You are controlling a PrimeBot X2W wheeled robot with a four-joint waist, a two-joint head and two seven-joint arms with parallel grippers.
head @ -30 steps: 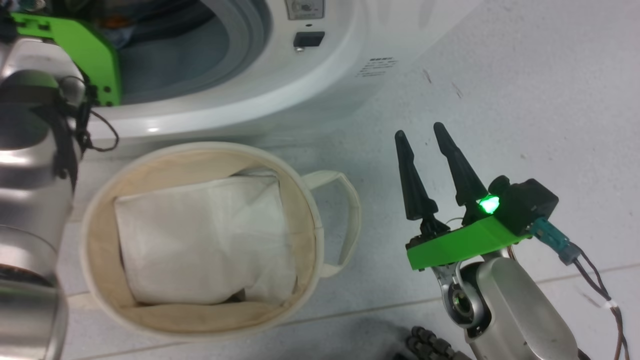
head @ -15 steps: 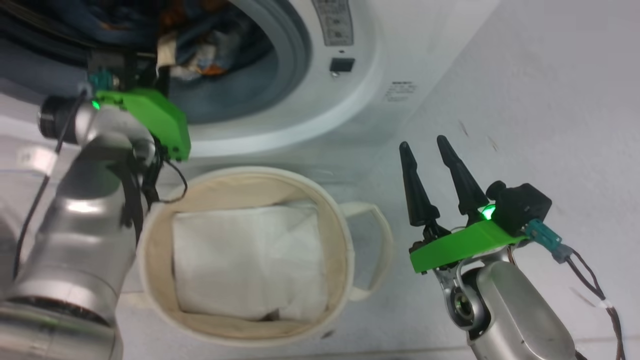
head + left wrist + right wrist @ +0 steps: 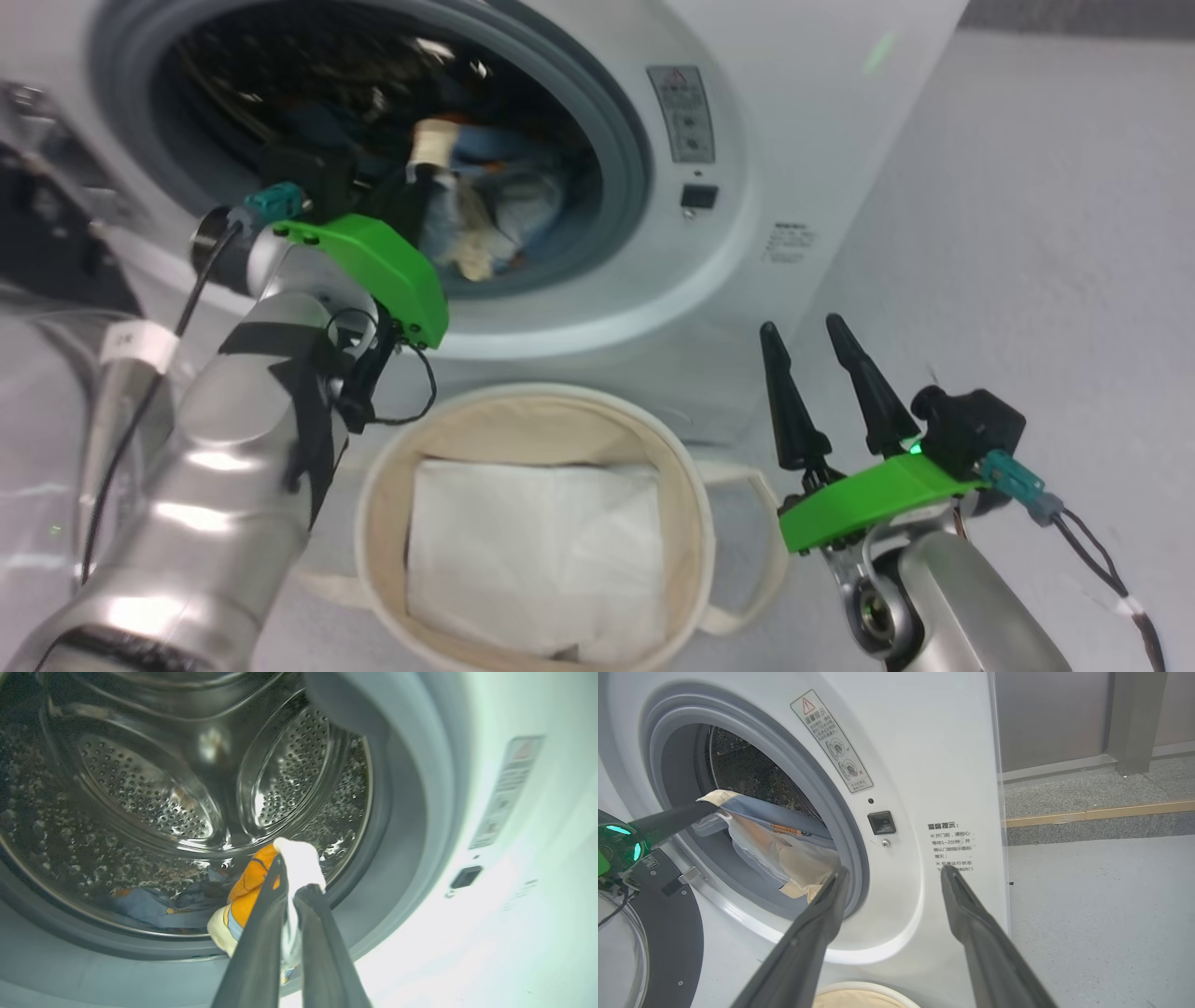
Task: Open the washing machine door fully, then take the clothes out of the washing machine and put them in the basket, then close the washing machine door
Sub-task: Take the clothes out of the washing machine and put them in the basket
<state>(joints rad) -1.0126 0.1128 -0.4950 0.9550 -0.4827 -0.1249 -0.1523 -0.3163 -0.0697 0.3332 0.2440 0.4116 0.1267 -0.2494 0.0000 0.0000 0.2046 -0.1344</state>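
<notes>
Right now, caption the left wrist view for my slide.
The left gripper pinches a cartoon garment at the drum mouth.

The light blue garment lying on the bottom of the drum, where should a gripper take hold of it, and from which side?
Pinch a raised fold of the light blue garment where it bunches nearest the opening. Come in from the front, over the grey gasket, angled downward: it lies crumpled and low on the drum floor, with no free edge standing up.

We are seeing motion blur softening the head view, glare bleaching the washing machine (image 3: 537,942) in the left wrist view, highlights glinting inside its dim drum (image 3: 140,798).
</notes>
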